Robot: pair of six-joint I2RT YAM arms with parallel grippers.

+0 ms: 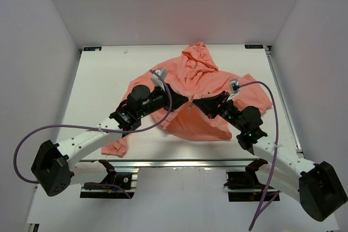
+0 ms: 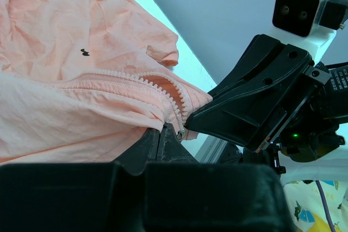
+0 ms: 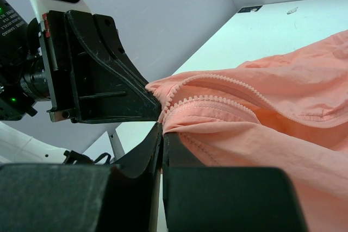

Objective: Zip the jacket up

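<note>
Overhead, a salmon-pink jacket lies spread on a white table. Its hood points to the far edge and one sleeve trails toward the near left corner. Two black-and-white robot arms reach in from the near edge and meet over the lower front of the jacket, near its middle.

The left gripper comes from the left, and the right gripper comes from the right. Their tips are almost touching each other.

Up close from the left wrist, the left gripper has its fingers pressed together on the fabric at the bottom end of the zipper. The right gripper's tip sits just beside that spot. A tiny dark chest mark shows on the wrinkled cloth farther up.

From the right wrist, the right gripper is likewise pinched closed on the jacket's edge, at the end of the zipper. The two rows of pink teeth lie apart there, not joined. The left gripper's black finger touches the same bunched fabric from the opposite side.
</note>
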